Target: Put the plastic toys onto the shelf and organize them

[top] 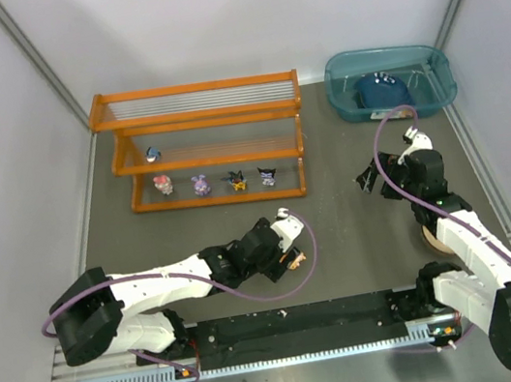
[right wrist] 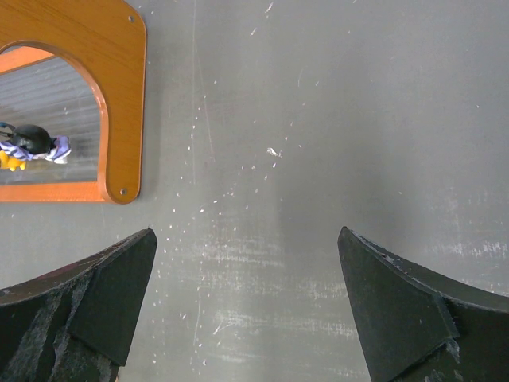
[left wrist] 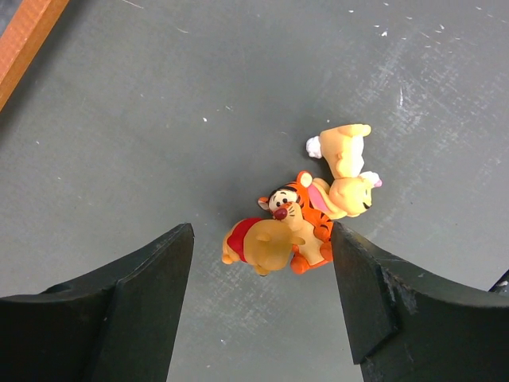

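Observation:
Three plastic toys lie in a clump on the grey table: a yellow bear in a red shirt [left wrist: 258, 243], an orange striped tiger [left wrist: 306, 219] and a yellow figure [left wrist: 350, 171]. My left gripper [left wrist: 262, 231] is open, its tips on either side of the bear and tiger, the right finger close to the tiger. From above, the left gripper [top: 291, 258] sits low over them. The shelf [top: 195, 113] holds a blue toy [top: 153, 153] on the middle tier and several toys [top: 200, 185] on the bottom tier. My right gripper [top: 368, 177] is open and empty over bare table [right wrist: 246, 247].
A teal bin [top: 389, 80] holding a dark blue item [top: 381, 90] stands at the back right. A round tan object [top: 432, 238] lies beside the right arm. The shelf's orange end panel [right wrist: 119, 48] shows in the right wrist view. White walls close in both sides.

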{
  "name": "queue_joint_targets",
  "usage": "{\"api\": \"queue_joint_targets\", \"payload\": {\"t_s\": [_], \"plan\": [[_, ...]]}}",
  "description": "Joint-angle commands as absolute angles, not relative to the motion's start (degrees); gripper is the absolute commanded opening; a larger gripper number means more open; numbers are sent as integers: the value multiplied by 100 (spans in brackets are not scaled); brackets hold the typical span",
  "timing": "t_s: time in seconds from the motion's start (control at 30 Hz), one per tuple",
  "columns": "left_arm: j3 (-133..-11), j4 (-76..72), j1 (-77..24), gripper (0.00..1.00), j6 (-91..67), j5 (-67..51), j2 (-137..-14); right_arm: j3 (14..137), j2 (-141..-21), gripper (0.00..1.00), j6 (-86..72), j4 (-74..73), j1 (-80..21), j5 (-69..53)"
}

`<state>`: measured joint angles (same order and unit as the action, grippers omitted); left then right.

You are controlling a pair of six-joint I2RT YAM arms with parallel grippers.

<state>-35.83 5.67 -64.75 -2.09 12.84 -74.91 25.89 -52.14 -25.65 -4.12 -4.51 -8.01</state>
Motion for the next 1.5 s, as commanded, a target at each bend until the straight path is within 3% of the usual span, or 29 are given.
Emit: {"api": "queue_joint_targets", "payload": {"t_s": [0.0,0.5,0.57,0.63,0.73,0.77,0.8,1.07,1.33,1.47], "plan": [[-3700,519,-6504,74,-422,1468,-7523,2593,-5142,99,-2549,-281,-501,-747],[-3700,589,-6504,64,-703,1573,-7673,2593,-5150,99,-2540,-290,-501,-738],[-3700,606,-6504,59,-738,1617,-7690,2593,-5142,99,-2540,-290,-492,-738],[-3709,624,-6495,51,-765,1661,-7699,2593,-5142,99,-2549,-290,-510,-738],[-3779,720,-6495,31,-791,1661,-7769,2593,-5142,99,-2540,-290,-510,-747],[-3814,790,-6486,6,-817,1670,-7787,2593,-5142,99,-2540,-299,-501,-747],[-3928,869,-6486,0,-826,1696,-7822,2593,-5142,99,-2549,-299,-501,-747],[-4166,1178,-6478,0,-966,2065,-7296,2593,-5142,99,-2549,-272,-501,-765],[-4412,1187,-6469,0,-1388,3426,-6189,2593,-5159,99,-2566,-272,-501,-791],[-4771,1178,-6276,0,-1739,3517,-5898,2593,-5159,99,-2575,-264,-501,-782]]}}
